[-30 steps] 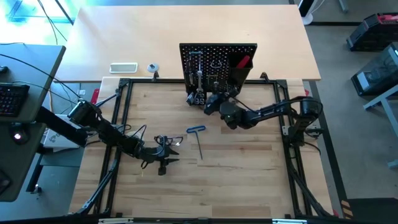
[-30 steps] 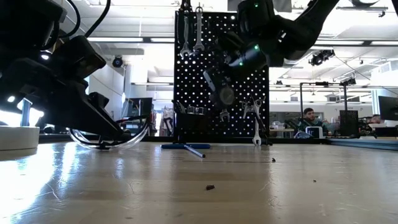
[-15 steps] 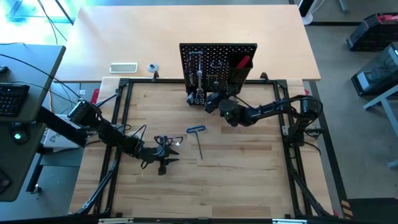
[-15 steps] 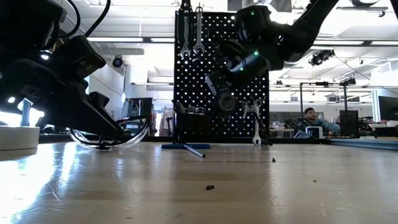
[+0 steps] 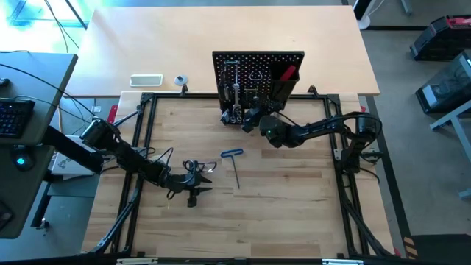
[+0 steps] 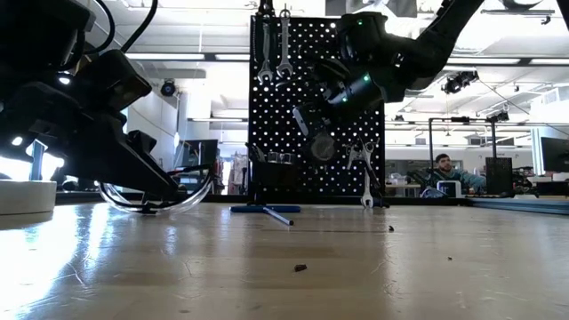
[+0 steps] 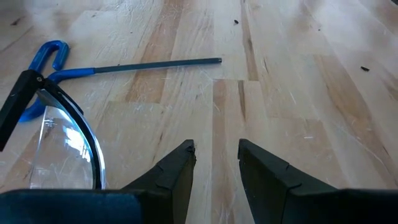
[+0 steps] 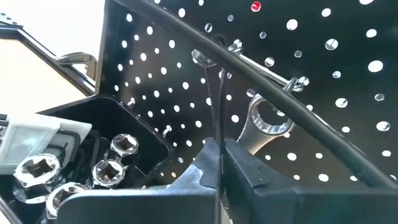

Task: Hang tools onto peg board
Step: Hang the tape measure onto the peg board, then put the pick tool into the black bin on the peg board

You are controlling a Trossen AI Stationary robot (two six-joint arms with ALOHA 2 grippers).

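Glasses lie on the bench just beside our half-spread, empty left claw; hex key lies beyond. Right claw, pressed together, faces the peg board.

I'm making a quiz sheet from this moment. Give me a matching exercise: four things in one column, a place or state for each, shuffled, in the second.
Things:
1. hex key
2. clear glasses
3. right gripper
4. white tray

Places or states:
A. on the pale table left of the peg board
B. jaws shut, close against the peg board
C. on the wooden table, blue-handled, nothing touching it
D. at the left gripper

Pairs: 1-C, 2-D, 3-B, 4-A
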